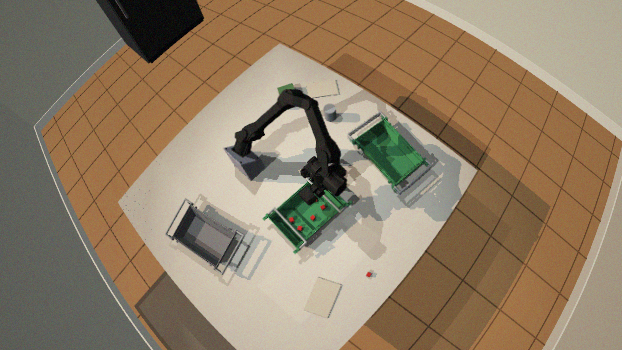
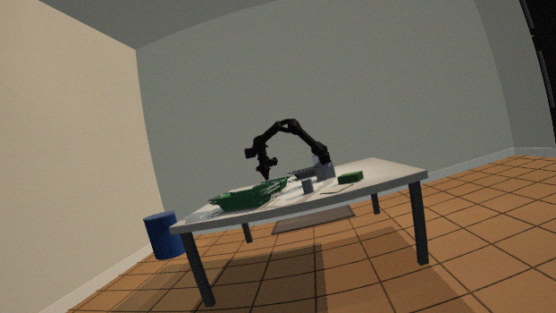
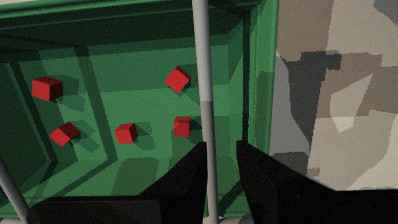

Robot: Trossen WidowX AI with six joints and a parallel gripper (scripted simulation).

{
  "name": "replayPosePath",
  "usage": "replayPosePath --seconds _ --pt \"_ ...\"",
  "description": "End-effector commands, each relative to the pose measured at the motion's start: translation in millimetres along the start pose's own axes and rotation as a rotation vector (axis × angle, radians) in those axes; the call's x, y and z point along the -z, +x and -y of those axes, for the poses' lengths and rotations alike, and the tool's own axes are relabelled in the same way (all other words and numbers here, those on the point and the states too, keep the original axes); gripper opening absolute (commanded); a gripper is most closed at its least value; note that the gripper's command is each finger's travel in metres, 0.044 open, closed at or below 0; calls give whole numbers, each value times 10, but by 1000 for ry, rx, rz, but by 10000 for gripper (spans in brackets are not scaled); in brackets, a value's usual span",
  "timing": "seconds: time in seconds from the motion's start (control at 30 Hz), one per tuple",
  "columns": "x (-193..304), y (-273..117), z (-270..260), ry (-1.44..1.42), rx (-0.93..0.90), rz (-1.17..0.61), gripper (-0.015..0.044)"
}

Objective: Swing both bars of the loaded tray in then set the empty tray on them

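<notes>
The loaded green tray (image 1: 285,229) (image 3: 261,100) holds several small red blocks (image 1: 315,215) (image 3: 126,133). One wire bar (image 1: 290,226) (image 3: 11,192) lies in across its top near one end. The other bar (image 3: 202,60) (image 1: 334,202) stands over the inside of the opposite end and runs between my fingers. My gripper (image 3: 221,148) (image 2: 266,179) is partly open, with a gap beside this bar; it is not clamped. The arm hides part of that end in the top view. The empty green tray (image 1: 392,152) (image 2: 241,201) stands separately, its bars out over its ends.
A grey tray (image 1: 205,235) with wire bars stands to one side of the loaded tray. A grey cylinder (image 1: 330,112) (image 2: 307,186) and a green block (image 2: 350,177) (image 1: 286,87) are near the arm. A loose red block (image 1: 369,274) and a flat pale panel (image 1: 323,297) lie on the table.
</notes>
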State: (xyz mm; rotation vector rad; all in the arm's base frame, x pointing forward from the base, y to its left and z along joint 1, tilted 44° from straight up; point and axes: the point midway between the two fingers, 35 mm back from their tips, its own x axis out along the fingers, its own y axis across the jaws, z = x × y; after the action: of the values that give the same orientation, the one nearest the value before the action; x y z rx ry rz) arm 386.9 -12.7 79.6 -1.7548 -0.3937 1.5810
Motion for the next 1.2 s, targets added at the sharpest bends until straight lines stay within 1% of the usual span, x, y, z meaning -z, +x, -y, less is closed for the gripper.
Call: replayPosePath --seconds 0.0,0.03,0.7,0.8,1.17 --pt "11 -123 22 -9 -11 -14 85" --pt "10 -47 7 -2 -1 -9 85" --pt "10 -47 7 -2 -1 -9 85" --pt "10 -47 7 -2 -1 -9 6" --pt "14 -54 9 -4 -2 -10 0"
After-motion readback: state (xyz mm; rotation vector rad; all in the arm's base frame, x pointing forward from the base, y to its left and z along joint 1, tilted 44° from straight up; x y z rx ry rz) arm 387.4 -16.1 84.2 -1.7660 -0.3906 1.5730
